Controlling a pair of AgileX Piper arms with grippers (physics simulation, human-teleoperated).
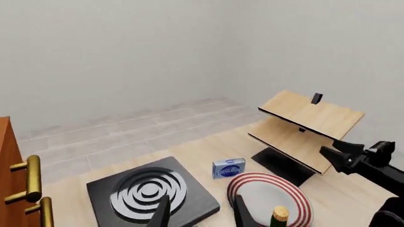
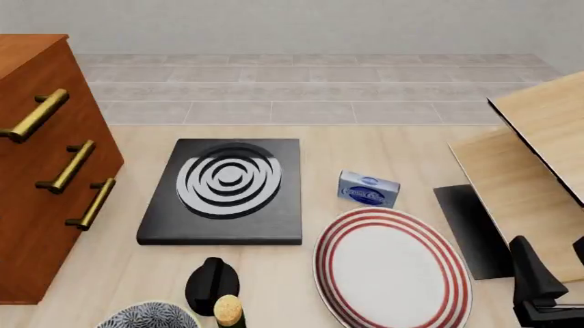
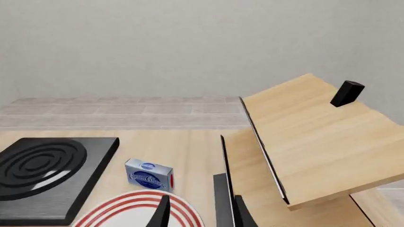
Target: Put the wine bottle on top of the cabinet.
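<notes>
Only the tan cork top and a bit of dark green neck of the wine bottle (image 2: 229, 311) show, at the front view's bottom edge. In the left wrist view the wine bottle (image 1: 279, 215) stands just outside one finger of my left gripper (image 1: 202, 215), which is open with nothing between its fingers. The reddish-brown cabinet (image 2: 46, 137) with brass bar handles stands at the far left; its edge (image 1: 6, 179) also shows in the left wrist view. My right gripper (image 3: 202, 216) is open and empty, low at the right (image 2: 534, 287), far from the bottle.
A black hot plate (image 2: 226, 191) with white rings lies mid-table. Near it are a small blue box (image 2: 368, 189) and a red-striped plate (image 2: 392, 270). A squat black knob (image 2: 212, 283) and a patterned bowl (image 2: 146, 318) sit by the bottle. A pale wooden shelf (image 2: 538, 157) stands at the right.
</notes>
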